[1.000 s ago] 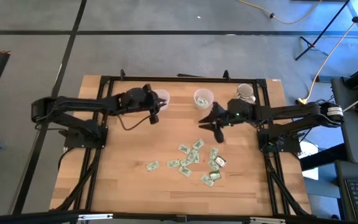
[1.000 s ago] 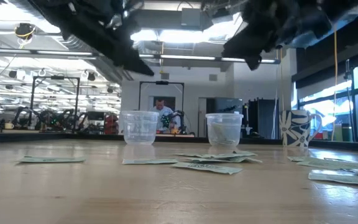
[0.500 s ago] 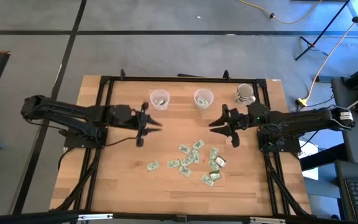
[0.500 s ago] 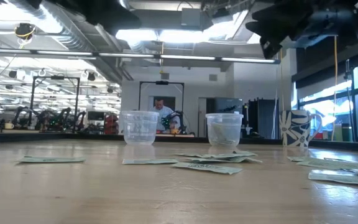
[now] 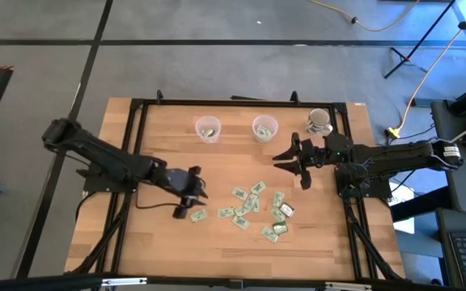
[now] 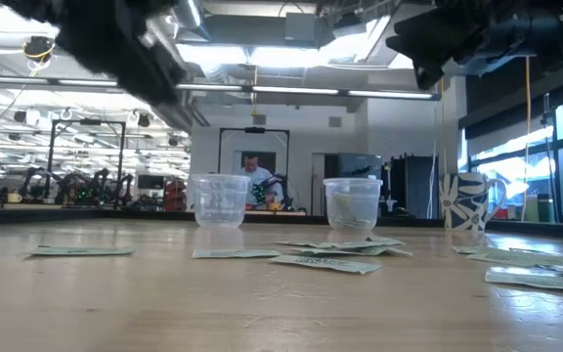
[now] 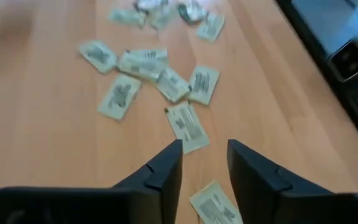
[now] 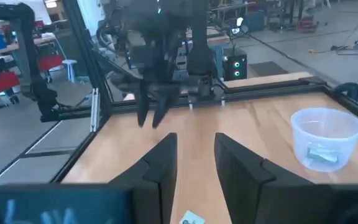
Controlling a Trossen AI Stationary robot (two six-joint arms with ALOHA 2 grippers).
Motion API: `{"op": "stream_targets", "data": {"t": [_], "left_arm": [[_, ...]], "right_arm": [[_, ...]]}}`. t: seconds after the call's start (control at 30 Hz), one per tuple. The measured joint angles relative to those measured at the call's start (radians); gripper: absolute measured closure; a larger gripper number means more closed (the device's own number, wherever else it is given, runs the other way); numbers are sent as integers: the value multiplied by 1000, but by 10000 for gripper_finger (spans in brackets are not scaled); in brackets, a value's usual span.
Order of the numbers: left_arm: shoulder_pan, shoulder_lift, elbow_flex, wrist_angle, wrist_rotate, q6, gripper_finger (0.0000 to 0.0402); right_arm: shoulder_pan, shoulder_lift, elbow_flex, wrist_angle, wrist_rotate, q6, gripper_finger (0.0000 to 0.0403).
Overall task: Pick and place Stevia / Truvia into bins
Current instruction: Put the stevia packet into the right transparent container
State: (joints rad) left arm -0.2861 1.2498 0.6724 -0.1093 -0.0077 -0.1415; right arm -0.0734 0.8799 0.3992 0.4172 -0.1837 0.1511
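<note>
The left gripper (image 5: pixel 186 202), jaws slightly apart and empty, has swung from near the cups (image 5: pixel 208 128) down over the leftmost sachet (image 5: pixel 198 216), while the right gripper (image 5: pixel 291 166) has drawn back a little, narrowly open.

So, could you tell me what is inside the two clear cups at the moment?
Each bin holds sachets: the left cup shows one pale sachet, the right cup a small pile. An exact count is not possible, as the sachets overlap.

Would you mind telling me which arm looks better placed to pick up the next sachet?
Probably the left: its gripper, open, hangs right over the nearest sachet at the edge of the scatter. The right gripper, also open, sits back near the mug.
</note>
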Motion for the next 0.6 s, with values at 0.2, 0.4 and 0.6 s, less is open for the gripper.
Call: {"op": "stream_targets", "data": {"t": [0.2, 0.4, 0.6], "left_arm": [[-20, 149, 0, 31, 3, -12, 260], [-36, 251, 0, 20, 28, -32, 272], [-33, 285, 0, 32, 23, -60, 281]], "right_arm": [[0, 1, 0, -53, 0, 2, 292], [0, 1, 0, -55, 0, 79, 292], [0, 1, 1, -61, -1, 76, 292]]}}
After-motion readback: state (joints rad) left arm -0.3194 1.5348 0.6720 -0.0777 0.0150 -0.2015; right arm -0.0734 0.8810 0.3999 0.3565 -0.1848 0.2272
